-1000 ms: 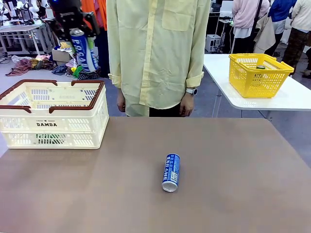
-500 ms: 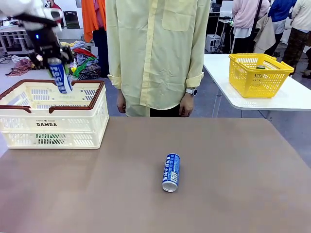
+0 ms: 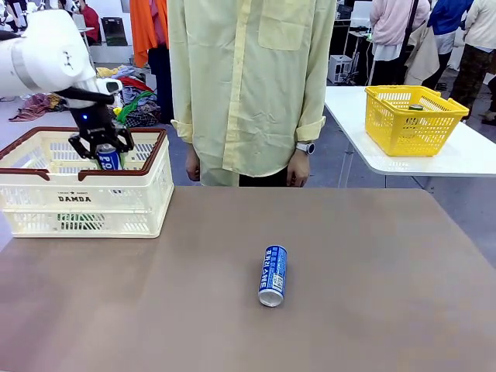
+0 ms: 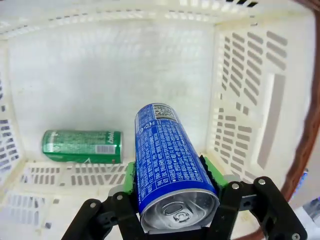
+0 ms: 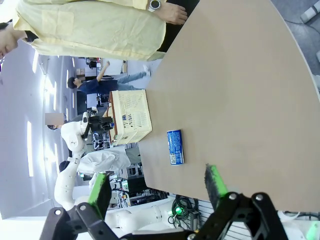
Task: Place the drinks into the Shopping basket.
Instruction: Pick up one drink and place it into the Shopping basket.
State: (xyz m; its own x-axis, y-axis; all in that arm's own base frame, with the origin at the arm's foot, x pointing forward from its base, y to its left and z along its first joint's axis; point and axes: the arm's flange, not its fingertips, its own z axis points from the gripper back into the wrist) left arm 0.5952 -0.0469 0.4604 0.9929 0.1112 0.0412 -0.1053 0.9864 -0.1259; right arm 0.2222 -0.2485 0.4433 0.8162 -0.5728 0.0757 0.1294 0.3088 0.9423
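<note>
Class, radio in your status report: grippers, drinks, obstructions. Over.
Left gripper shut on blue can, inside Shopping basket. Right gripper open, empty. Green can lies in basket; another blue can lies on table. Nothing blocking.

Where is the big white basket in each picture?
Front view: Shopping basket at the table's far left.
Left wrist view: its slotted walls rise around the held blue can.
Right wrist view: small, left of middle, turned sideways at the table's edge.
Shared landmark: its dark red-brown rim.
</note>
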